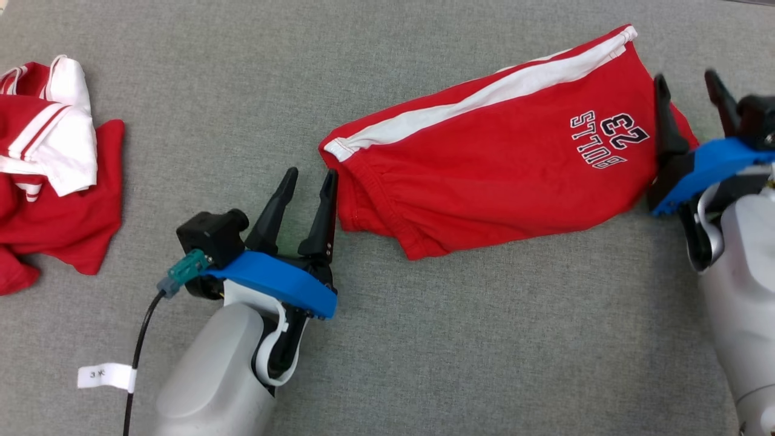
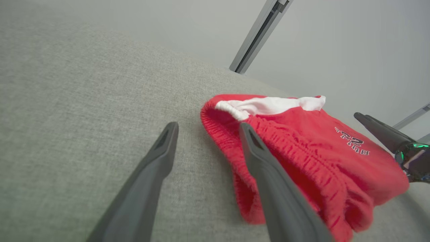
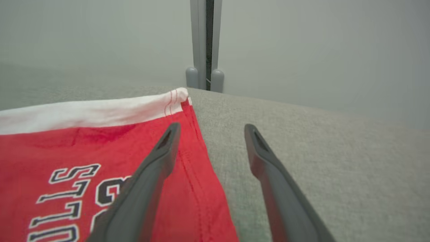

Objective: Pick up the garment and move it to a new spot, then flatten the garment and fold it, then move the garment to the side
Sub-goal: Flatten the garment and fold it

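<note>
Lying lengthwise on the grey tabletop (image 1: 424, 339), the red shorts (image 1: 502, 151) span left to right, waistband just beside the spread, empty left gripper (image 1: 312, 175), hem end beneath one finger of the equally spread, empty right gripper (image 1: 686, 79), both about equally near.

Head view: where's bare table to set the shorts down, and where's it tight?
Free: grey table top-centre, between the red-and-white pile and the shorts; also the wide patch below the shorts, between the left tool and right tool. Tight: the left edge by the pile, and both ends of the shorts, where the open tools sit.
</note>
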Motion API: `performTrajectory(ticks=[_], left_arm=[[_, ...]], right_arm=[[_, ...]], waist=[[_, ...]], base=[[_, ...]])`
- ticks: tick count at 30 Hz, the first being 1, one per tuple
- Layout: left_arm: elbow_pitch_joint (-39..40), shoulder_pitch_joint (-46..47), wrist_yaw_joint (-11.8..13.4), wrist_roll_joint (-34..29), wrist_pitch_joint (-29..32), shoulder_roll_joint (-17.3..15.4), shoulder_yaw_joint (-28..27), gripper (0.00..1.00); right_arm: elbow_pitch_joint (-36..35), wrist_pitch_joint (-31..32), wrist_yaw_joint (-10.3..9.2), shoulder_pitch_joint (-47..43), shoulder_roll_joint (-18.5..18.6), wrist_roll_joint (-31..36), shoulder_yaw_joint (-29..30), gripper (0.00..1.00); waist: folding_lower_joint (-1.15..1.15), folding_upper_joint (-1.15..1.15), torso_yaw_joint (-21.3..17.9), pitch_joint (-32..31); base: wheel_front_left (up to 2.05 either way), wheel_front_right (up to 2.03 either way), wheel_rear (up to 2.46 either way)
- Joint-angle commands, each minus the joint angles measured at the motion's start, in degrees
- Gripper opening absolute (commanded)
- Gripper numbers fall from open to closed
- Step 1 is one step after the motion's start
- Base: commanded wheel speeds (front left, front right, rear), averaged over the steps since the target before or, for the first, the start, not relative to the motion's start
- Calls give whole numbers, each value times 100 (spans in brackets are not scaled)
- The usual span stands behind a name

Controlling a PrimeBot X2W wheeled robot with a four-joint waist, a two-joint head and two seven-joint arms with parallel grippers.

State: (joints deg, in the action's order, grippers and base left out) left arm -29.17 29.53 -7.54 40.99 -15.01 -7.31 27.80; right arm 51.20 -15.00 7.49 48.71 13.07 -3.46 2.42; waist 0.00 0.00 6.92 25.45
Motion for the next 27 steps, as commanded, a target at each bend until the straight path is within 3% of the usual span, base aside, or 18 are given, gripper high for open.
performTrajectory(ticks=[1, 5, 6, 7, 8, 16, 27], left_arm=[[26, -73, 11, -64, -26, 7, -68, 100], [58, -217, 11, -242, -25, 75, -187, 100], [52, -256, 11, -267, -26, 92, -221, 100], [46, -281, 11, -287, -26, 102, -255, 100], [45, -312, 11, -318, -26, 107, -283, 100], [-45, -855, 11, -551, -26, 131, -553, 100], [-71, -1906, 11, -826, -26, 250, -848, 100]], right_arm=[[175, -8, 0, -111, 16, 47, 17, 100], [797, 314, 0, -175, -84, -1, -12, 100], [949, 400, 0, -221, -131, -45, -39, 63], [1079, 479, 0, -272, -185, -81, -91, 16], [1176, 498, 1, -320, -227, -130, -125, 0], [1425, 85, -5, -792, -163, -743, 232, 0], [871, -9, -4, -2216, 48, -1285, 644, 0]], waist=[[0, 0, 3, -18], [0, 0, 29, -54], [0, 0, 33, -74], [0, 0, 34, -101], [0, 0, 31, -134], [0, 0, -155, -700], [0, 0, -412, -1656]], base=[[0, 0, 0], [0, 0, 0], [0, 0, 0], [0, 0, 0], [0, 0, 0], [0, 0, 0], [0, 0, 0]])
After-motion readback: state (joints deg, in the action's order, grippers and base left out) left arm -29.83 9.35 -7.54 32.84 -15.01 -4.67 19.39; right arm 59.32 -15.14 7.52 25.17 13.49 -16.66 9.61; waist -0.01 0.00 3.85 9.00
